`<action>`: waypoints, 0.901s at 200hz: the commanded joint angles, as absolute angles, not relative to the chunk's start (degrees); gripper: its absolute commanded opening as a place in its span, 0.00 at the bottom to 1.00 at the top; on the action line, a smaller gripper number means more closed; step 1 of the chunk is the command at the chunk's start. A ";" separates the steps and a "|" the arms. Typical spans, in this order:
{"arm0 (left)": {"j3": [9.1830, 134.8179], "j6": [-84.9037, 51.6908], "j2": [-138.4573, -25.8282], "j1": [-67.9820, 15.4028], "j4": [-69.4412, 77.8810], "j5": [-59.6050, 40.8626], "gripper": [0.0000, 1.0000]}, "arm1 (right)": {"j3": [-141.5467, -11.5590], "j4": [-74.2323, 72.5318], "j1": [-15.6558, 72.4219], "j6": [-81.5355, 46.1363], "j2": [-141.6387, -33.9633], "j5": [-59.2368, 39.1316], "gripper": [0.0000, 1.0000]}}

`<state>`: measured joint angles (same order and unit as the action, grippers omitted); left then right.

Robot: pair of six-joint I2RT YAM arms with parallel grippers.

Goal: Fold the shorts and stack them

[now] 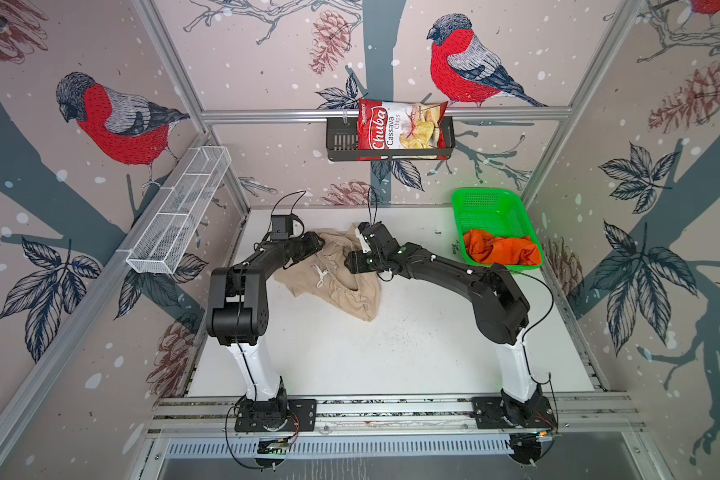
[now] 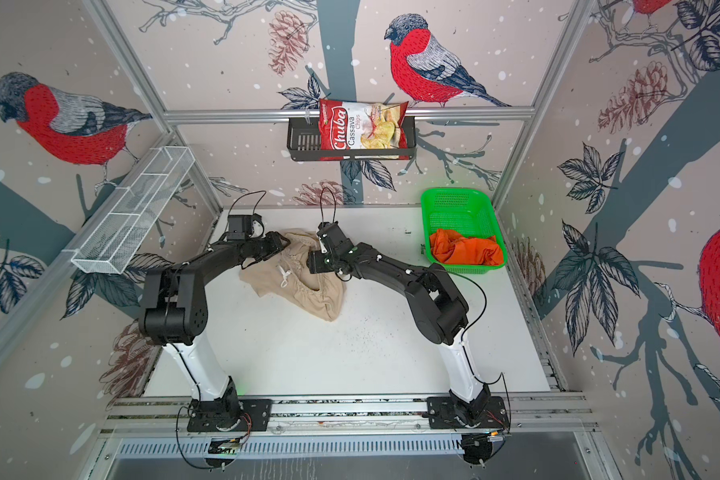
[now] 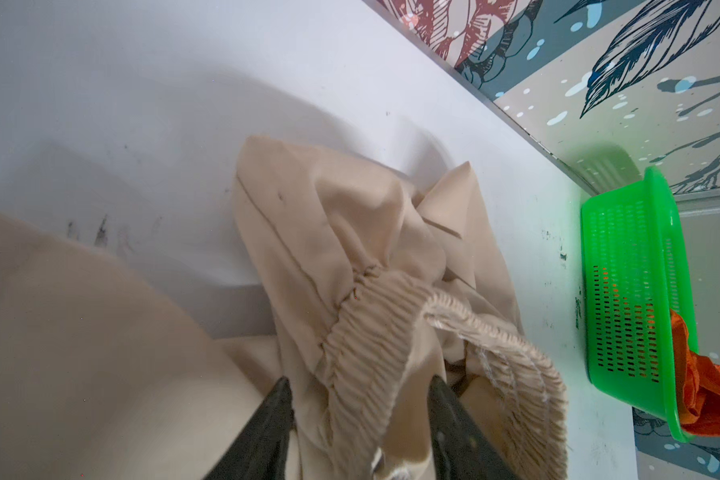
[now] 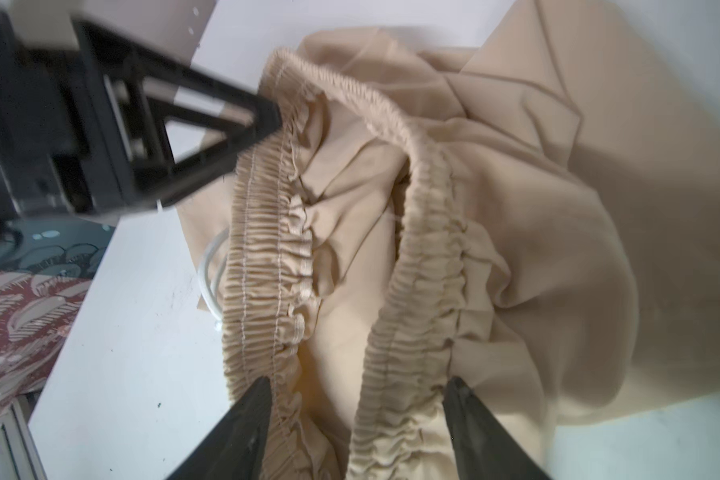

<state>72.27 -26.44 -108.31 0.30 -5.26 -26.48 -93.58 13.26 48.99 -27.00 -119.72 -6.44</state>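
White matte surface (image 1: 350,353) between walls (image 1: 267,62) papered with bullfinches and pine cones; on the aluminium back rail (image 1: 267,113), a black slotted rack (image 1: 341,143) holding a glossy red bag (image 1: 395,133) lettered "Chuba Cassava Chips"; at the side, a white wire-mesh tray (image 1: 179,216). Toward the back of the surface, beige shorts (image 1: 346,286) of soft woven cloth, crumpled, with ruched elastic waistband (image 4: 267,266) and white drawstring (image 1: 321,276); orange shorts (image 1: 499,249) bunched in a perforated green plastic basket (image 1: 491,212) at the back right corner. Left hand (image 3: 358,380) apart around the gathered waistband, grip not decidable; right hand (image 4: 359,380) wide apart astride both waistband layers, neither visibly pinched.
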 commanded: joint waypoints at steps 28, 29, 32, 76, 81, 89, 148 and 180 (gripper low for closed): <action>79.40 -22.75 -113.98 0.35 -7.39 -23.95 0.50 | -87.98 17.74 52.28 -27.86 -115.90 -1.93 0.66; 79.51 -22.67 -114.08 0.35 -7.43 -23.93 0.50 | -87.93 17.75 52.33 -27.86 -115.83 -1.89 0.65; 79.82 -22.58 -114.34 0.33 -7.59 -23.84 0.49 | -87.78 17.82 52.56 -28.05 -115.84 -1.73 0.65; 82.35 -21.04 -116.23 0.32 -8.92 -22.48 0.42 | -87.09 18.02 54.35 -29.51 -116.67 -1.39 0.58; 82.39 -21.01 -116.34 0.21 -8.88 -22.49 0.41 | -87.10 18.06 54.44 -29.53 -116.97 -1.17 0.56; 82.49 -20.92 -116.46 0.19 -8.96 -22.51 0.36 | -87.18 18.15 54.52 -29.72 -117.11 -0.84 0.52; 81.09 -20.04 -114.61 0.00 -8.23 -23.02 0.00 | -86.49 16.41 53.61 -30.75 -117.52 2.72 0.20; 80.46 -19.45 -110.51 0.00 -8.56 -22.42 0.00 | -86.31 15.56 53.78 -30.24 -115.74 3.07 0.07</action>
<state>80.68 -20.80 -113.45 -0.03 -9.45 -23.11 -86.50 17.21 53.47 -30.11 -117.34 1.43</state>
